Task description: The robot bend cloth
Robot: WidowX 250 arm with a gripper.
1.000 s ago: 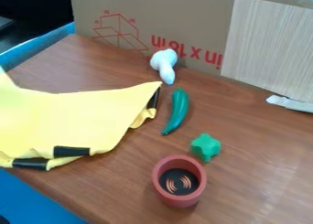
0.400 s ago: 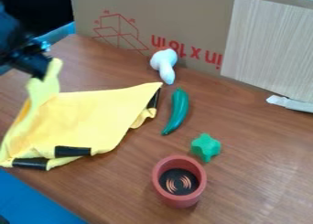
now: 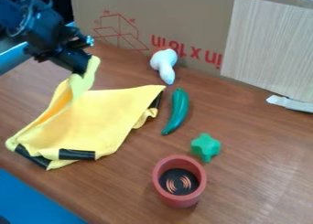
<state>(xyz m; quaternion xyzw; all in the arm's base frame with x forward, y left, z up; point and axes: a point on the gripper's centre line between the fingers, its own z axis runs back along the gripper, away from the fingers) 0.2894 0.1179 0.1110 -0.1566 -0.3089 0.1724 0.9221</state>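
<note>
One yellow fabric cloth (image 3: 98, 122), raised corner clamped in black two-finger gripper (image 3: 81, 71).
Right of cloth: curved green pepper (image 3: 178, 109), green star-shaped piece (image 3: 206, 146), round red cup (image 3: 178, 199).

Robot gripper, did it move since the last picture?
Yes. The gripper moved toward the picture's right, closer to the white toy, pulling the yellow cloth's raised corner along.

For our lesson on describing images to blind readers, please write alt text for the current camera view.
A black robot gripper lifts one corner of a yellow cloth with black strips above a brown wooden table. To the cloth's right are a white toy, a curved green toy, a green star-like piece and a red cup.
</note>
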